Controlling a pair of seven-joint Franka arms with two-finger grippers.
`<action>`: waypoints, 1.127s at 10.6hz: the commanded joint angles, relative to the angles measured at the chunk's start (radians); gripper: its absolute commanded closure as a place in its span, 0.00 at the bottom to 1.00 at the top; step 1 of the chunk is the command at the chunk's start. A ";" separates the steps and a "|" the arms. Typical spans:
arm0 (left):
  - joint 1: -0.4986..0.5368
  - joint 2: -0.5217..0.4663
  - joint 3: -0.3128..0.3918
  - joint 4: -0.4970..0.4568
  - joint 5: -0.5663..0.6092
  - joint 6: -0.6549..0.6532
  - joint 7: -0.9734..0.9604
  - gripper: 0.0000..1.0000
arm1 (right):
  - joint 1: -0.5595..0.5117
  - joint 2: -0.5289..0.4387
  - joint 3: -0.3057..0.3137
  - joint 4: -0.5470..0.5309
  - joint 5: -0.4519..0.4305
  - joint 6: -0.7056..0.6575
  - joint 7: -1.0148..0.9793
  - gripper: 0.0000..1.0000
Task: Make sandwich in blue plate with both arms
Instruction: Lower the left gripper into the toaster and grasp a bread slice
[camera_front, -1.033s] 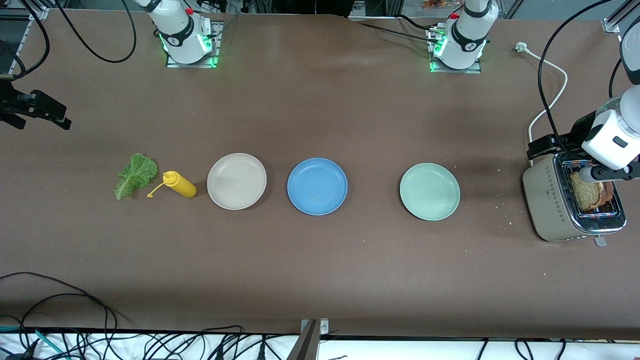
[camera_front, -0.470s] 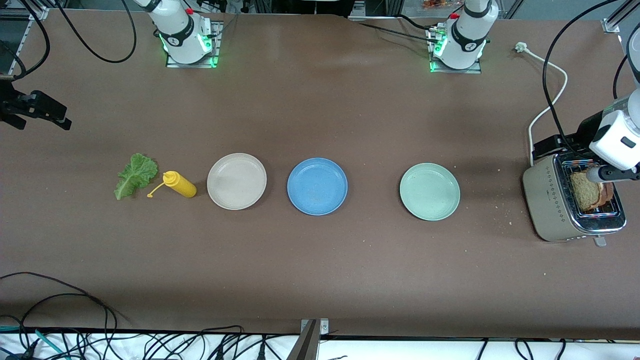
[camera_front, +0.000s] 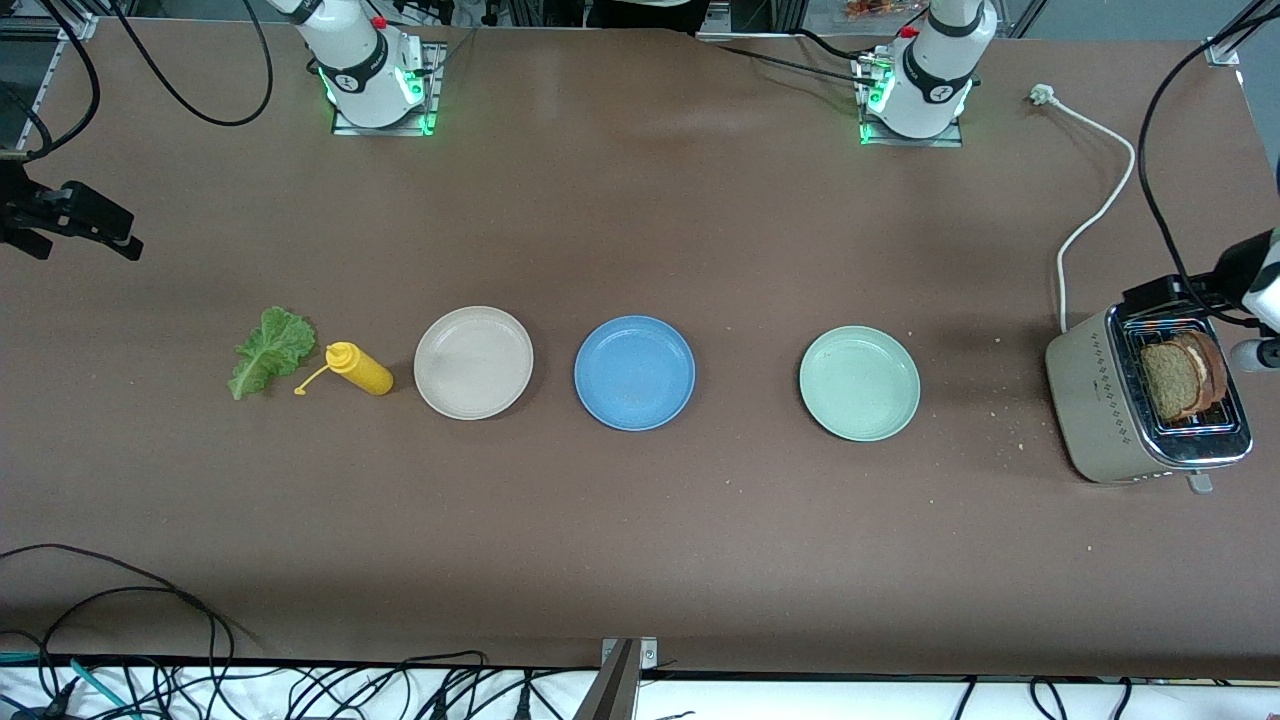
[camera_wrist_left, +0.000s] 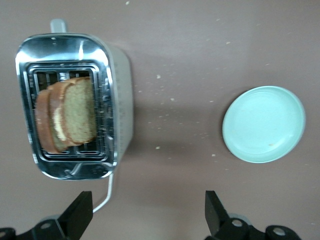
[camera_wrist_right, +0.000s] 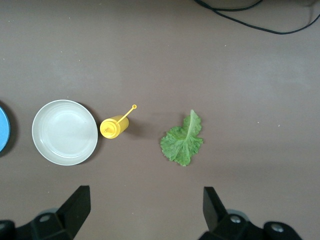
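You see both toast slices (camera_front: 1183, 377) standing in the toaster (camera_front: 1100, 410). The blue plate (camera_front: 634, 372) is bare. The left gripper (camera_wrist_left: 147, 220) hangs released, probably above the toaster; the right gripper (camera_wrist_right: 142, 216), also released, is above the lettuce (camera_wrist_right: 182, 140).

Toast (camera_front: 1183, 374) in toaster (camera_front: 1100, 400)

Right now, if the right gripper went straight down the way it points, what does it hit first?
Probably bare table. The right gripper hangs open, pointing down between the mustard bottle and the lettuce leaf; neither looks squarely in line, though depth is unclear.
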 joint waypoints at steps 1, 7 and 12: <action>0.040 0.068 -0.003 0.011 0.064 0.017 0.082 0.05 | -0.003 0.005 0.001 0.016 0.009 -0.011 0.004 0.00; 0.095 0.212 0.002 0.042 0.169 0.116 0.119 0.01 | -0.005 0.005 0.001 0.016 0.009 -0.012 0.007 0.00; 0.104 0.259 0.001 0.065 0.184 0.142 0.119 0.25 | -0.006 0.011 -0.001 0.016 0.011 -0.012 0.007 0.00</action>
